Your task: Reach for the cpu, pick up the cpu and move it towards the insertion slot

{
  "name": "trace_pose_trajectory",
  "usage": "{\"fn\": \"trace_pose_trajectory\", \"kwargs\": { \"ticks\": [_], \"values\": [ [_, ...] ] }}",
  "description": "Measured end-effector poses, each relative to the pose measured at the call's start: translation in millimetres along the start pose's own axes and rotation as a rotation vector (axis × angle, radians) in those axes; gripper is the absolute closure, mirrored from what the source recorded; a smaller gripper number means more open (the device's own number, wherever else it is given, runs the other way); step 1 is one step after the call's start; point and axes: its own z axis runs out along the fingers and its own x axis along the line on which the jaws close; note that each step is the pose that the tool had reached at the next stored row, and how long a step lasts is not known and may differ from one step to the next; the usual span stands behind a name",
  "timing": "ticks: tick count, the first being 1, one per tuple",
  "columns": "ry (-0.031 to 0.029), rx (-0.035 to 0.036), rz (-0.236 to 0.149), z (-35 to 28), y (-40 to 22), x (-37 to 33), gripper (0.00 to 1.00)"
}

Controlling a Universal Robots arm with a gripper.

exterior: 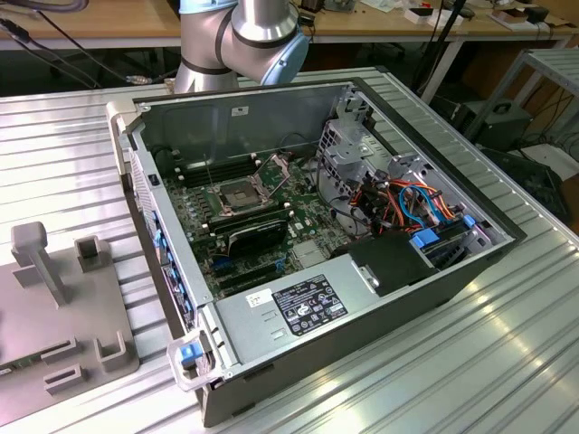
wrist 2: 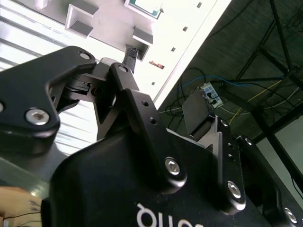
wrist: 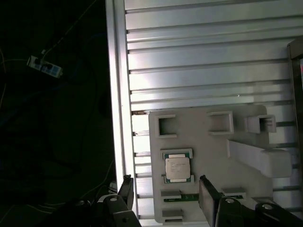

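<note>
First wrist view, looking down past the gripper (wrist: 165,183) onto a grey tray (wrist: 203,151) that lies on a ribbed metal table (wrist: 199,61). The chip (wrist: 177,168), pale face up, rests on the tray in a small framed seat (wrist: 177,153) close to one edge of the tray. The frame presumably keeps it square and in a known spot, so that it can be approached from above. The two black fingers (wrist: 208,198) stand wide apart, one to each side of the chip and clear of it, holding nothing. A spread wider than the chip would let them pass down along its opposite edges. No contact with chip or tray can be seen, so the work stands at the reach, with the pick-up not yet made.

Second wrist view, from behind the black gripper body: the same tray (wrist 2: 111,21) lies beyond the fingertips, with a corner of the chip (wrist 2: 143,5) in its seat.

Exterior view: the tray (exterior: 27,303), carrying an upright post (exterior: 41,258), sits just beside the open computer case (exterior: 235,122). The socket (exterior: 237,194), a dark centre within silver brackets, lies inside the case, well apart from the tray. Its centre is bare, apparently ready to receive the chip. Only the arm's upper links show, past the case.
</note>
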Motion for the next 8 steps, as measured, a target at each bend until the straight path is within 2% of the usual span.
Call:
{"fn": "trace_pose_trajectory", "kwargs": {
  "ticks": [5,8],
  "values": [
    [0.0000,0.0000,0.000,3.5,-0.1,-0.1,0.34],
    [0.0001,0.0001,-0.001,8.6,-0.3,-0.3,0.34]
  ]
}}
